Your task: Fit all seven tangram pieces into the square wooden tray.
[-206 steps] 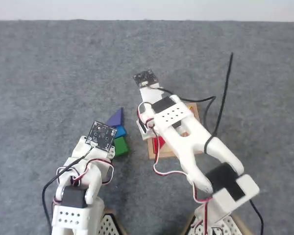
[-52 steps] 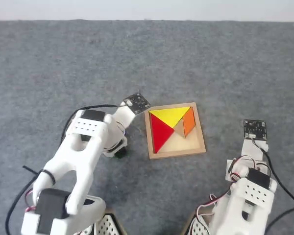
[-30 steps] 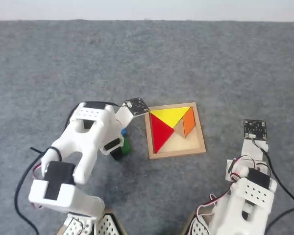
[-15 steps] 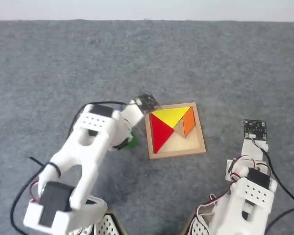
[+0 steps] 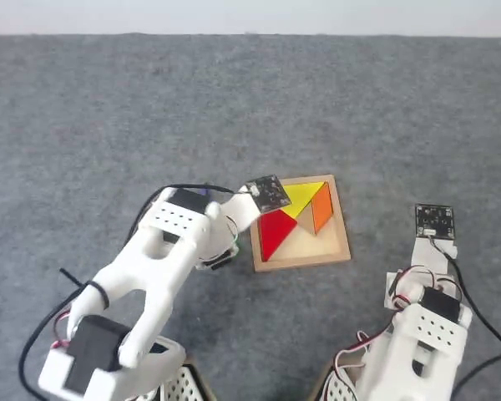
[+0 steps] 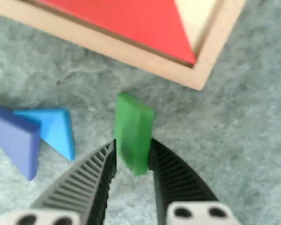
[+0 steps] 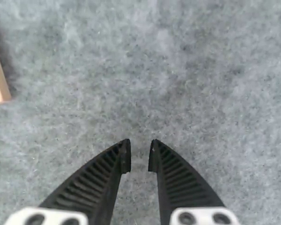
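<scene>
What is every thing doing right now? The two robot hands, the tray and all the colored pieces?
Left hand: shut on the green piece.
Green piece: gripped on edge, outside the tray.
Right hand: open, empty, over the carpet.
Tray: partly filled, some wood bare.
Red piece: flat in the tray.
Yellow piece: flat in the tray.
Orange piece: flat in the tray.
Blue piece: on the carpet.
Purple piece: on the carpet, beside the blue piece.

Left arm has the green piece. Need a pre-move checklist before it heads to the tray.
1. Green piece clamped in left gripper: ok.
2. Piece lifted off the carpet: cannot tell.
3. Piece flat for insertion: not ok, held on edge.
4. Bare floor in the wooden tray: ok.
5. Right gripper away from tray: ok.
6. Blue triangle and purple piece apart from held piece: ok.
</scene>
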